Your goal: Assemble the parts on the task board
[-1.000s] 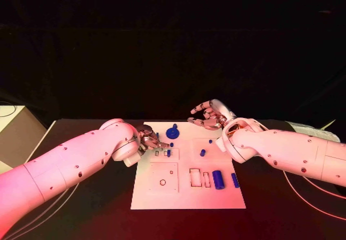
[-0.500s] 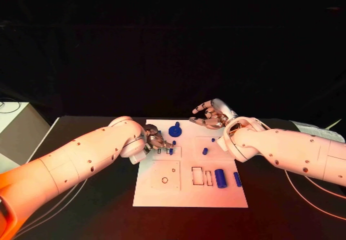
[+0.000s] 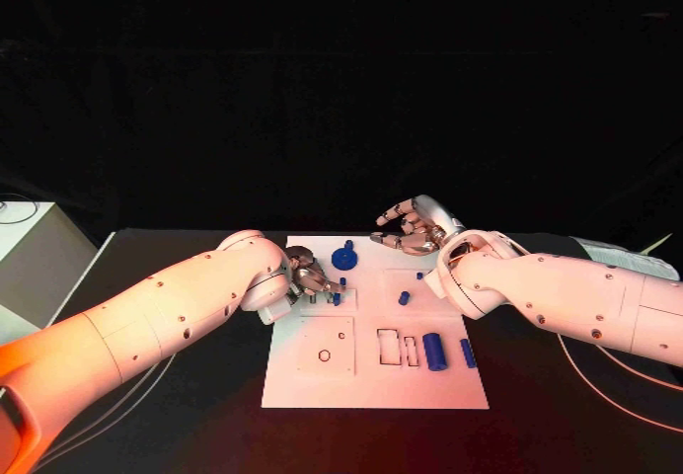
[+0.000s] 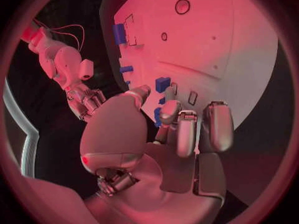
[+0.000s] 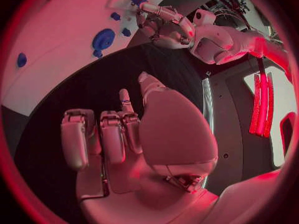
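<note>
The white task board [image 3: 373, 380] lies mid-table. My left hand [image 3: 306, 276] hovers low over its far-left part, and its thumb and a finger reach for a small blue part [image 4: 157, 115] beside a blue block [image 4: 162, 83] that stands by two empty slots. That part [image 3: 338, 296] sits just below the fingertips. My right hand [image 3: 413, 228] hangs above the board's far-right corner, fingers curled in on nothing [image 5: 118, 134]. A blue gear [image 3: 343, 260] stands at the far edge, also the gear [image 5: 102, 38] in the right wrist view.
A short blue peg [image 3: 403, 297] stands mid-board. A blue cylinder [image 3: 432, 352] and a blue bar [image 3: 467, 353] lie near the right edge, beside rectangular slots [image 3: 387, 346]. A round hole [image 3: 325, 355] is at the near left. A pale box [image 3: 29, 252] stands off the table's left.
The left hand has edged slightly over the small blue parts. The right hand has stayed where it was, fingers still curled.
</note>
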{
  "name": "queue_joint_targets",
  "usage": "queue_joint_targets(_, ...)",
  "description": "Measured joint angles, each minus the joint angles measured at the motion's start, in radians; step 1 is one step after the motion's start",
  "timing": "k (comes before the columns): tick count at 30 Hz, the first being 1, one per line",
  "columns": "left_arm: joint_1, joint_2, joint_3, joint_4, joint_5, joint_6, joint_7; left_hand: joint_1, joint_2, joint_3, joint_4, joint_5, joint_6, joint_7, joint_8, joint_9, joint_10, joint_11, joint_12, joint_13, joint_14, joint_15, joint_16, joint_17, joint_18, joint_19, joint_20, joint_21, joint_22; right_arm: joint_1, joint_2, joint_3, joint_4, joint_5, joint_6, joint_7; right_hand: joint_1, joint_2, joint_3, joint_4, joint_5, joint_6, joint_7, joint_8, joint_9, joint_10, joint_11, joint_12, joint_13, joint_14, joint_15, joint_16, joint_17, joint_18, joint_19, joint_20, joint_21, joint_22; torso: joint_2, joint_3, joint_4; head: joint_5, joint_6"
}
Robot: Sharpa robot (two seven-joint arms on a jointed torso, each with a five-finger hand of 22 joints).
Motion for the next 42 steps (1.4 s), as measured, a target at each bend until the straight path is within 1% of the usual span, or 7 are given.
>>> queue_joint_targets(12, -0.001, 0.006, -0.002, -0.016, 0.002, 0.005, 0.002, 0.003, 0.003, 0.0, 0.0, 0.0, -0.002, -0.002, 0.008, 0.012, -0.004, -0.004, 0.0, -0.002, 0.0, 0.0, 0.0, 0.0, 0.0, -0.002, -0.002, 0.0, -0.003, 0.0, 0.003, 0.0, -0.002, -0.005, 0.006, -0.008, 0.0, 0.0, 0.0, 0.0, 0.0, 0.0, 0.0, 0.0, 0.0, 0.0, 0.0, 0.0, 0.001, 0.0, 0.0, 0.0, 0.0, 0.0, 0.0, 0.0, 0.0, 0.0, -0.001, 0.0007, -0.0003, 0.0, -0.004)
queue_joint_targets(15, -0.001, 0.008, -0.003, -0.02, 0.002, 0.008, 0.002, 0.004, 0.004, 0.0, 0.0, 0.0, -0.004, -0.004, 0.009, 0.015, -0.004, -0.004, 0.0, -0.002, 0.0, 0.0, 0.0, 0.0, 0.0, -0.004, -0.004, 0.0, -0.003, 0.0, 0.003, 0.0, -0.003, -0.006, 0.008, -0.009, 0.0, 0.0, 0.0, 0.0, 0.0, -0.003, 0.003, 0.0, 0.0, 0.0, 0.0, 0.0, 0.001, 0.0, 0.0, 0.0, 0.0, 0.0, 0.0, 0.0, 0.0, 0.0, -0.001, 0.0007, -0.0003, 0.0, -0.005)
queue_joint_targets(20, -0.001, 0.012, -0.006, -0.028, 0.004, 0.014, 0.003, 0.009, 0.009, 0.0, 0.0, 0.0, -0.007, 0.0, 0.014, 0.021, -0.004, -0.004, 0.0, -0.002, 0.0, 0.0, 0.0, 0.0, 0.0, -0.004, -0.004, 0.0, -0.003, -0.001, 0.004, 0.0, -0.003, -0.007, 0.01, -0.011, 0.0, 0.0, 0.0, 0.0, 0.0, -0.003, 0.003, 0.0, 0.0, 0.0, 0.0, 0.0, 0.001, 0.0, 0.0, 0.0, 0.0, 0.0, 0.0, 0.0, 0.0, 0.001, -0.001, 0.0007, -0.0007, 0.0, -0.007)
queue_joint_targets(33, -0.002, 0.017, -0.015, -0.035, 0.012, 0.022, 0.008, 0.009, 0.009, 0.0, 0.0, 0.0, -0.007, 0.0, 0.015, 0.025, -0.004, -0.003, 0.0, -0.002, 0.0, 0.0, 0.0, 0.0, 0.0, -0.004, -0.003, 0.0, -0.003, -0.001, 0.007, 0.0, -0.003, -0.009, 0.014, -0.014, 0.0, 0.0, 0.0, 0.0, 0.0, -0.003, 0.003, 0.0, 0.001, 0.0, 0.0, 0.0, 0.001, 0.0, 0.0, 0.0, 0.0, 0.0, 0.0, 0.0, 0.0, 0.001, 0.0, 0.0007, -0.0003, -0.003, -0.013)
queue_joint_targets(37, -0.002, 0.017, -0.016, -0.036, 0.015, 0.024, 0.009, 0.032, 0.018, 0.006, -0.005, 0.0, -0.011, -0.004, 0.021, 0.038, -0.007, -0.007, 0.0, -0.002, 0.004, -0.004, 0.0, 0.0, 0.0, -0.004, -0.003, 0.0, -0.003, -0.001, 0.007, 0.0, -0.004, -0.01, 0.015, -0.015, 0.0, 0.0, 0.0, 0.0, 0.0, -0.003, 0.003, 0.0, 0.001, 0.0, 0.0, 0.0, 0.0, 0.0, 0.0, 0.0, 0.0, 0.0, 0.0, 0.0, 0.0, 0.0, 0.0, 0.0007, 0.0, -0.003, -0.015)
queue_joint_targets(40, -0.001, 0.017, -0.016, -0.036, 0.017, 0.024, 0.011, 0.052, 0.033, 0.033, -0.004, 0.0, -0.015, -0.007, 0.026, 0.052, -0.007, -0.007, 0.0, -0.002, 0.0, -0.007, 0.0, 0.0, 0.0, -0.004, -0.003, 0.0, -0.003, -0.001, 0.007, 0.0, -0.004, -0.01, 0.016, -0.016, 0.0, 0.0, 0.0, 0.0, 0.0, -0.003, 0.003, 0.0, 0.001, 0.0, 0.0, 0.0, 0.0, 0.0, 0.0, 0.0, 0.0, 0.0, 0.0, 0.0, 0.0, 0.0, -0.001, 0.0012, 0.0001, -0.003, -0.017)
queue_joint_targets(42, -0.001, 0.017, -0.016, -0.036, 0.021, 0.025, 0.012, 0.07, 0.035, 0.054, -0.004, -0.001, -0.018, -0.011, 0.029, 0.061, -0.011, -0.011, 0.0, -0.002, 0.0, -0.007, 0.0, 0.0, 0.0, -0.004, -0.004, 0.0, -0.003, -0.001, 0.007, 0.0, -0.004, -0.01, 0.016, -0.016, 0.0, 0.0, 0.0, 0.0, 0.0, -0.003, 0.003, 0.0, 0.001, 0.0, 0.0, 0.0, 0.0, 0.0, 0.0, 0.0, 0.0, 0.0, 0.0, 0.0, 0.0, 0.0, -0.001, 0.0012, 0.0001, -0.003, -0.017)
